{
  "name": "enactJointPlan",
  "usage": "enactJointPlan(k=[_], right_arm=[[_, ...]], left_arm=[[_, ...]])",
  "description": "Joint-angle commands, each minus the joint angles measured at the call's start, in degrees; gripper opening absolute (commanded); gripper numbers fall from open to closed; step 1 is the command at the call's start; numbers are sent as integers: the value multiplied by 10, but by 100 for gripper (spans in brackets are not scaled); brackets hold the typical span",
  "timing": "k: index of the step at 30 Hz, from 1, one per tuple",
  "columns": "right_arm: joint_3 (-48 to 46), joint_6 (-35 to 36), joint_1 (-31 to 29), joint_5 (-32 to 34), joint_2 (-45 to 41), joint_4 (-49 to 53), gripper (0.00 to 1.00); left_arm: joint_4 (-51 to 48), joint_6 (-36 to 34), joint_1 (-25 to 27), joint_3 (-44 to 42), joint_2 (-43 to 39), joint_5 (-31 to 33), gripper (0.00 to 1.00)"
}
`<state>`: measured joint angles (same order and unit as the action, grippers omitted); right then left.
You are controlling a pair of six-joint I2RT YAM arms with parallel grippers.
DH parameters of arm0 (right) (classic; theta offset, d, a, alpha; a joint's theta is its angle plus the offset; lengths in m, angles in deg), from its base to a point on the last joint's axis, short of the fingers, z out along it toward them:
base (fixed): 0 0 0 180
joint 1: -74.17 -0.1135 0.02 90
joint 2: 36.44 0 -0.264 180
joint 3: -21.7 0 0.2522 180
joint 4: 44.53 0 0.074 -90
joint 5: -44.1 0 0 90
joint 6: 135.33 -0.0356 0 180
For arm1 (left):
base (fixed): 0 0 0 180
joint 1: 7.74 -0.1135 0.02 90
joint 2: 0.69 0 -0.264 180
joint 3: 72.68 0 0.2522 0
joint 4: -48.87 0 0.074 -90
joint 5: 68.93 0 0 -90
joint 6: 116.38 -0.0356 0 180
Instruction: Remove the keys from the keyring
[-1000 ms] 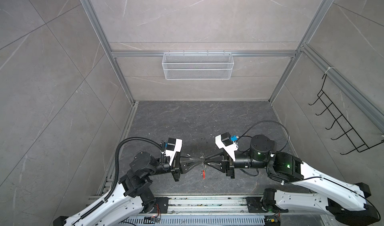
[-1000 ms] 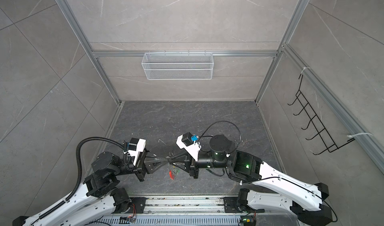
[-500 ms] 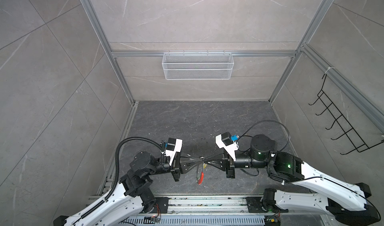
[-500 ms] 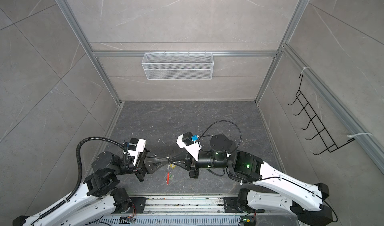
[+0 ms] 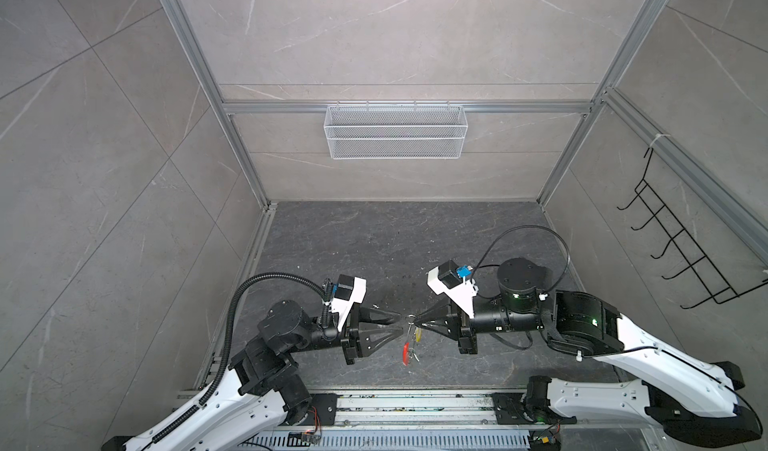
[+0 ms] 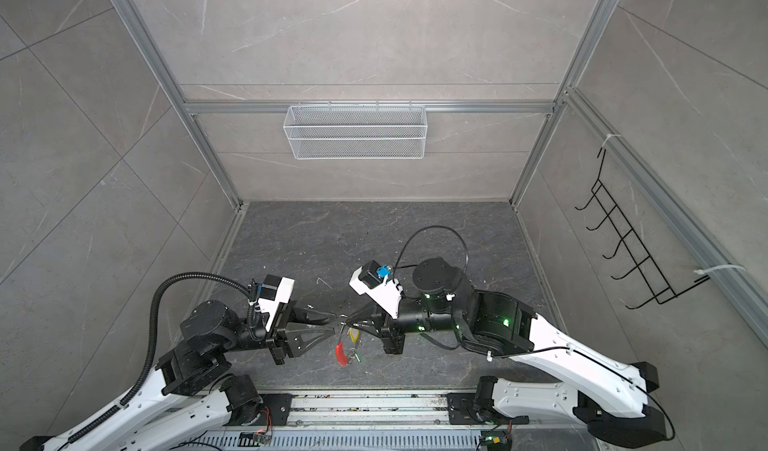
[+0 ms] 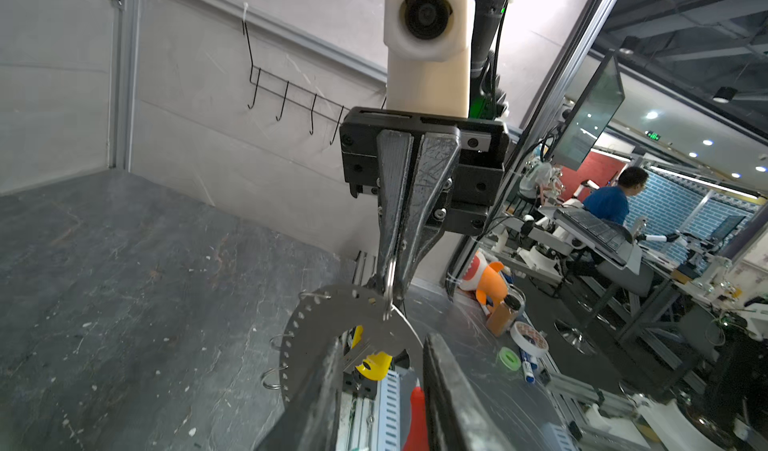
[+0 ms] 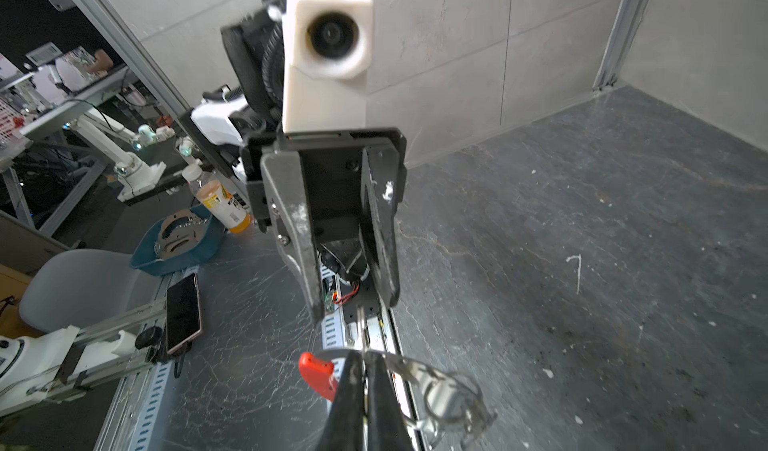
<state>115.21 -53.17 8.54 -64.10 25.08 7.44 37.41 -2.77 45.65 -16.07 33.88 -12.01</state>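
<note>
Since a second ago my left gripper (image 5: 400, 323) has let go: its jaws, which were pressed together, now stand apart with nothing between them, and the keyring (image 5: 405, 351) has swung down. My right gripper (image 5: 414, 320) is pinched on the top edge of the keyring, so this arm alone carries it above the floor. From this pinch the grey hoop hangs downward, its long axis pointing to the floor, with the red sleeve (image 6: 340, 354) at the low end (in the left wrist view the metal looks like a flat band with holes). The keys hang on the hoop: the yellow tag (image 6: 354, 335) just under my right fingertips, the green tag (image 6: 358, 358) lower, beside the sleeve. I judge the free left gripper is the one to take a key, and it must reach below its tips, not straight ahead
</note>
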Motion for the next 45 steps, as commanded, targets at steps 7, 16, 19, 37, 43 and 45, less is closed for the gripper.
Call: enactJointPlan(k=[7,16,19,37,43,45], right_arm=[[91,45,-1,4,55,158,0],[118,51,-1,10,71,184,0],[120,51,-1,12,75,187,0],[136,49,-1,19,104,192,0],[123,41,-1,15,90,142,11],[112,42,-1,16,77,116,24]], left_arm=[[-123,-42,0,84,50,-32,24],[-156,-53,1,108,79,-53,15],[-156,-56,1,111,82,-52,14],[-124,-52,1,100,82,-48,0],[-23,-38,1,43,41,-10,0],[5,-37,1,29,33,-4,0]])
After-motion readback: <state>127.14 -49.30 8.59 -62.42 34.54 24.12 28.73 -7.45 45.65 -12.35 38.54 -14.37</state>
